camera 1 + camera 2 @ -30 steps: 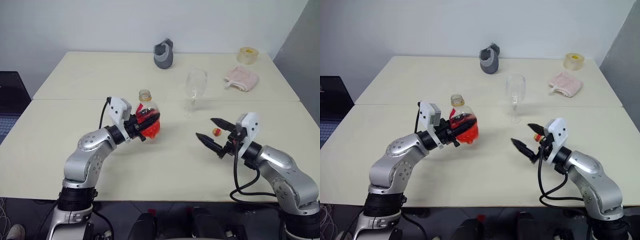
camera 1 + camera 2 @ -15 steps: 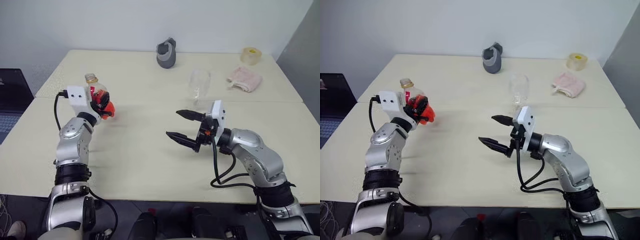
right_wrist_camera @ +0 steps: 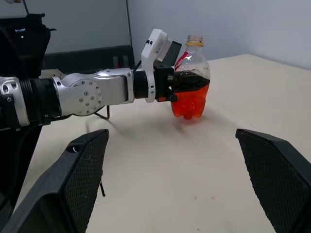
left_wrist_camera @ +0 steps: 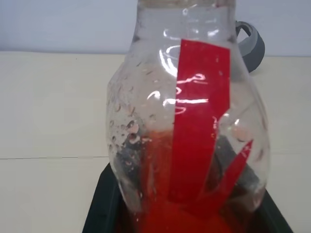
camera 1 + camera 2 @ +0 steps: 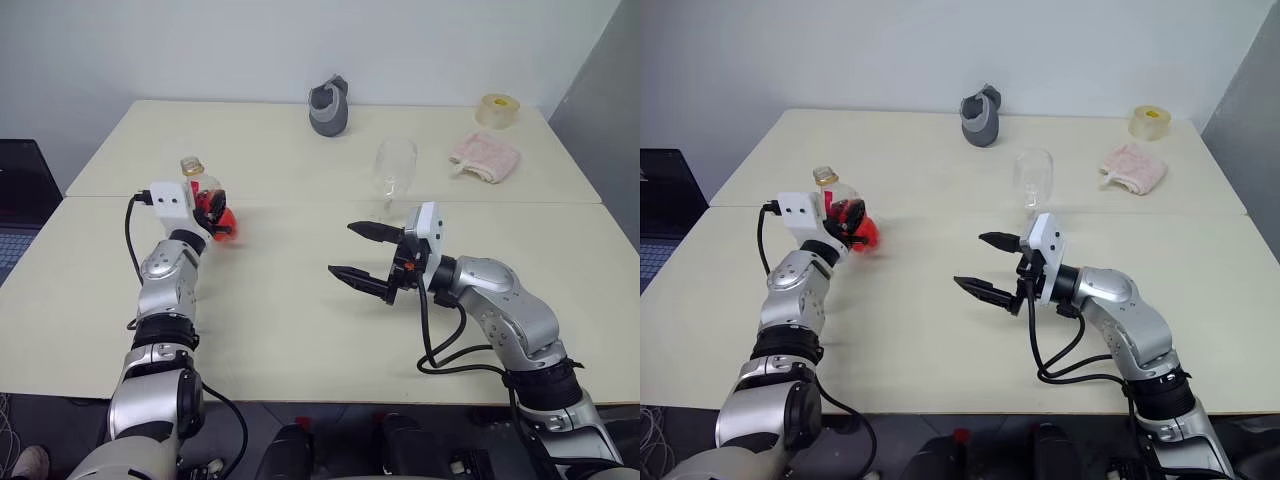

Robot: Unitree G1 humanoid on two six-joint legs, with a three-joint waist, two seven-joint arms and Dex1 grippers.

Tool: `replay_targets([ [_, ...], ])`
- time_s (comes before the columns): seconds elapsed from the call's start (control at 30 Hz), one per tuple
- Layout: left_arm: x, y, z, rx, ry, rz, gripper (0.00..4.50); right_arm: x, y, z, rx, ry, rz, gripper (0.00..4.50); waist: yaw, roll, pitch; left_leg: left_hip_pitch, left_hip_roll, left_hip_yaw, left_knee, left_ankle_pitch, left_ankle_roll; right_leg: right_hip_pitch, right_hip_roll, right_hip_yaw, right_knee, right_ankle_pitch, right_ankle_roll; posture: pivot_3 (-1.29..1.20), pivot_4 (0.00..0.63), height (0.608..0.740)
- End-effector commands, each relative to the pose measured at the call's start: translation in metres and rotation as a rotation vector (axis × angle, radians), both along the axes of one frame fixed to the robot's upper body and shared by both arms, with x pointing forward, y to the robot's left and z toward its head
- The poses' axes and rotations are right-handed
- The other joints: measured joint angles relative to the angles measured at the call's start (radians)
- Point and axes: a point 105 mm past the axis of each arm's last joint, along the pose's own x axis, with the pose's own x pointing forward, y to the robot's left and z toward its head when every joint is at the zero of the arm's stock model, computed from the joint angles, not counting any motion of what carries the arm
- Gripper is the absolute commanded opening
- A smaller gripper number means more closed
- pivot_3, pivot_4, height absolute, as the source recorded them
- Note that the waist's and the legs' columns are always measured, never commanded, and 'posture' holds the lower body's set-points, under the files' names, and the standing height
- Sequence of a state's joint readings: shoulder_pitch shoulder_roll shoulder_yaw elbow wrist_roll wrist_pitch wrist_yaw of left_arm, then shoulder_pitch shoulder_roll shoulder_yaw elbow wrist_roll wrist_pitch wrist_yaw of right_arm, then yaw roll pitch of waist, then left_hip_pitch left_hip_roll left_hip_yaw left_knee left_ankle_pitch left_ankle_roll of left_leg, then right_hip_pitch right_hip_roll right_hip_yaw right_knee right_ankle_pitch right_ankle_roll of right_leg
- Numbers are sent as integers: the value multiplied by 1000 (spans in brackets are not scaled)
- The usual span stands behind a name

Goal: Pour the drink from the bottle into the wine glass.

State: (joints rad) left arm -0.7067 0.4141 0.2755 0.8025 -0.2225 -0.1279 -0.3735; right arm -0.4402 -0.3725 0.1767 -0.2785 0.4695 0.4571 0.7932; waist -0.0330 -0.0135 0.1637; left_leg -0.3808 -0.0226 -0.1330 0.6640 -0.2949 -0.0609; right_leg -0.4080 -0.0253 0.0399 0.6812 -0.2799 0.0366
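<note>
In the left eye view the table (image 5: 300,330) takes the middle of the frame. At the left of centre the left gripper (image 5: 212,207) is closed around the bottle (image 5: 205,197), which stands upright with its open neck up. The drink (image 5: 222,219) is red and fills only the low part of the bottle. The glass (image 5: 393,172) stands upright, right of centre in the upper half, well apart from the bottle, and looks empty. Below it, the right gripper (image 5: 362,252) points toward the left of the frame, its two black fingers spread wide with nothing between them. A grey cup (image 5: 328,108) is at the top centre. A tape roll (image 5: 497,110) and a pink cloth (image 5: 483,155) lie at the upper right.

In the left wrist view the bottle (image 4: 187,131) fills the centre, with its red label (image 4: 199,131) facing the camera and the drink (image 4: 175,213) at the bottom. The grey cup (image 4: 250,46) shows at the upper right behind it.

In the right wrist view the two right fingers (image 3: 82,170) stand far apart at the lower corners. Between them, in the upper middle, the left gripper (image 3: 187,83) clamps the bottle (image 3: 191,80) just above the table.
</note>
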Motion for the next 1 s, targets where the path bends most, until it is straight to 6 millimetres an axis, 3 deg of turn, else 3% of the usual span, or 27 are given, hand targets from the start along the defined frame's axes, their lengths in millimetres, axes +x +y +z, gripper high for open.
replay_targets([
  [0.03,1,3,20,63,-81,10,2785,0,0,13,22,-60,-3,4500,0,0,0,0,0,0,0,0,0,0,0,0,0,0,0,0,150,740],
  [0.2,0,3,14,62,-78,12,4434,3,-3,15,30,-64,-25,4500,0,0,0,0,0,0,0,0,0,0,0,0,0,0,0,0,150,740],
  [0.4,-8,1,10,61,-71,0,4471,2,-5,15,26,-69,-27,4500,-1,0,0,0,0,0,0,0,0,0,0,0,0,0,0,0,150,740],
  [0.73,-41,-8,-2,30,-14,-17,4471,-3,-7,8,25,-55,-39,4500,0,0,0,0,1,0,0,0,0,0,0,1,0,0,0,0,150,740],
  [0.9,-68,-14,-7,3,36,-33,4471,-4,-12,2,15,-47,-64,4500,-1,0,0,0,1,0,0,0,0,0,0,1,0,0,0,0,150,740],
  [1.0,-102,-25,-19,15,114,-101,4471,-1,-23,-8,-7,-23,-140,4500,-3,0,0,0,2,0,-1,0,0,0,-2,1,0,0,0,0,150,740],
])
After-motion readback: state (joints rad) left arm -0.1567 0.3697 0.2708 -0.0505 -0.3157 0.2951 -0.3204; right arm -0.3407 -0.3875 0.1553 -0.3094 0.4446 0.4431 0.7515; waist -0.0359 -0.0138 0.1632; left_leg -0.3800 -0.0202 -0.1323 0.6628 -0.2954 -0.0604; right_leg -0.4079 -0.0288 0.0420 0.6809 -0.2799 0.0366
